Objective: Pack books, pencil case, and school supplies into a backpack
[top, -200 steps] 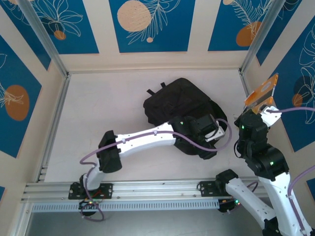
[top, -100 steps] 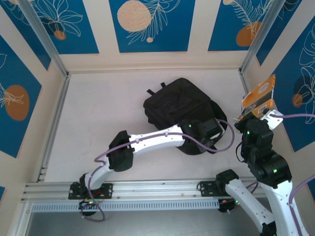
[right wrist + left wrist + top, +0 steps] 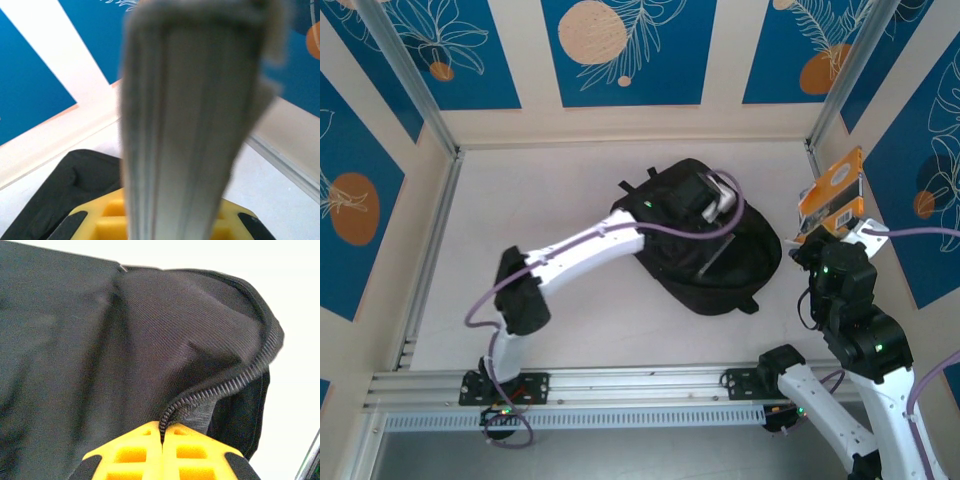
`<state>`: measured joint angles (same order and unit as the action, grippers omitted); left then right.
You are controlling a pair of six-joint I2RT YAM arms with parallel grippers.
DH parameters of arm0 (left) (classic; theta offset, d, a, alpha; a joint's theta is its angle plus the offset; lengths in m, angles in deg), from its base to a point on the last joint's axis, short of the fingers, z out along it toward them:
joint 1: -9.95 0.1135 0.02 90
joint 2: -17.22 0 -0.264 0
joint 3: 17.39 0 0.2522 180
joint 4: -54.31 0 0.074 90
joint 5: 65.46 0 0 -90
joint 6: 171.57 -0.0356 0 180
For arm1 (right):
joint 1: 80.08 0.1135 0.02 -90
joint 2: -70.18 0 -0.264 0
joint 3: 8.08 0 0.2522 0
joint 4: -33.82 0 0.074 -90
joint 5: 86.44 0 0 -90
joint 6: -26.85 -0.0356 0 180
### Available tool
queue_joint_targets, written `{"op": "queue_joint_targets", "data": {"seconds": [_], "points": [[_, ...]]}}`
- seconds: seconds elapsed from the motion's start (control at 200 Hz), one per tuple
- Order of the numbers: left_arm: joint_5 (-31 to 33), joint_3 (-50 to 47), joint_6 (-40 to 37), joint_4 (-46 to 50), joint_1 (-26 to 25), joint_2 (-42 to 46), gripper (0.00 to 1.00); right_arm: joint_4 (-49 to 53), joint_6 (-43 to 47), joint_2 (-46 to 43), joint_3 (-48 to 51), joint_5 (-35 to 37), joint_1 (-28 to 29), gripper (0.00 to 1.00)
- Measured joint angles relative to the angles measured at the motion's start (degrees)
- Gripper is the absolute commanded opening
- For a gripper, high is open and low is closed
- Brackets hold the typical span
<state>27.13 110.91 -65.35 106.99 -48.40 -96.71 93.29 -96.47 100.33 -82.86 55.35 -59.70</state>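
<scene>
White tabletop: left tool pinches backpack zipper; right tool clamps orange book.

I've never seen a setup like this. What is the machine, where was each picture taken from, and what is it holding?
These are two white robot arms bolted at the near edge of a table, each ending in a two-finger gripper with yellow fingers. One picture looks down from above and behind them; the other two come from cameras on the wrists, each showing its own fingers at the bottom. On the table lies a black backpack. The left gripper is shut, pinching the backpack's zipper edge. The right gripper is shut on an orange book, held upright in the air to the right of the backpack; its wrist camera sees the page edges close up. Whether that is one book or two together, I cannot tell.
</scene>
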Motion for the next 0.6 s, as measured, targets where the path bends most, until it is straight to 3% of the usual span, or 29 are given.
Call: {"op": "queue_joint_targets", "data": {"seconds": [0.18, 0.6], "points": [[0.6, -0.2, 0.5, -0.3, 3.8, 7.3, 0.0, 1.0, -1.1, 0.0, 0.0, -4.6, 0.0, 0.0], [-0.3, -2.0, 2.8, -0.2, 6.9, 7.7, 0.0, 11.7, -11.9, -6.7, 2.0, -24.4, -0.1, 0.0]]}}
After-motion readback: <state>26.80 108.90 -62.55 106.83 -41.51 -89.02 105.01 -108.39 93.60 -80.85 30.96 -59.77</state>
